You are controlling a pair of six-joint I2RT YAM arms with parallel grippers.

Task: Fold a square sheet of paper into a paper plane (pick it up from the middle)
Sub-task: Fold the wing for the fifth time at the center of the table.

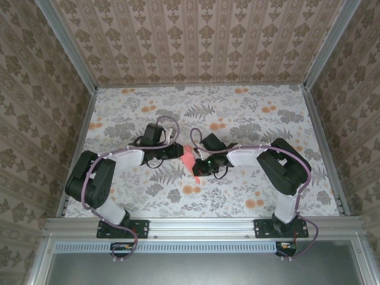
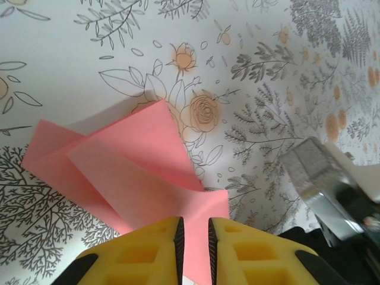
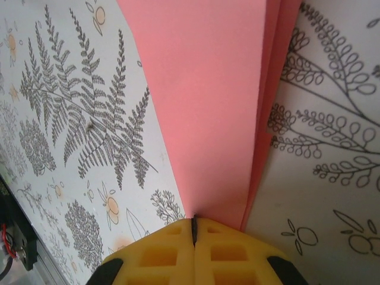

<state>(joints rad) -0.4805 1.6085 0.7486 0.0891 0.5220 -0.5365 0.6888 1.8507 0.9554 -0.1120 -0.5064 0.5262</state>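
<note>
So, where the plane fold stands: the thin salmon-pink square sheet of paper (image 2: 136, 160) is no longer a flat square. From the left wrist you can see at least two overlapping flaps with crisp diagonal edges, and the right wrist shows several layers stacked along one side. So some folds are in, and I'd say it's already a long, narrow dart shape. There's a narrow outline tapering to a point, but no clear centre crease that I can make out.

The sheet sits mid-bench, right between the two arms, over the floral-print bench (image 1: 267, 196). It looks partly lifted rather than lying flat, though I can't tell how much of it touches the surface.

The right claw (image 3: 193, 222) is pinched tight on the paper's edge, with the pink coming straight out of the seam between its yellow pads. The left claw (image 2: 195, 228) has only a narrow gap, and the pink shows through that gap from beyond it. To me it reads as slightly apart and not clamping anything.

My guess at what's left is the wing folds and the final centre fold, so less than most of the job.
</note>
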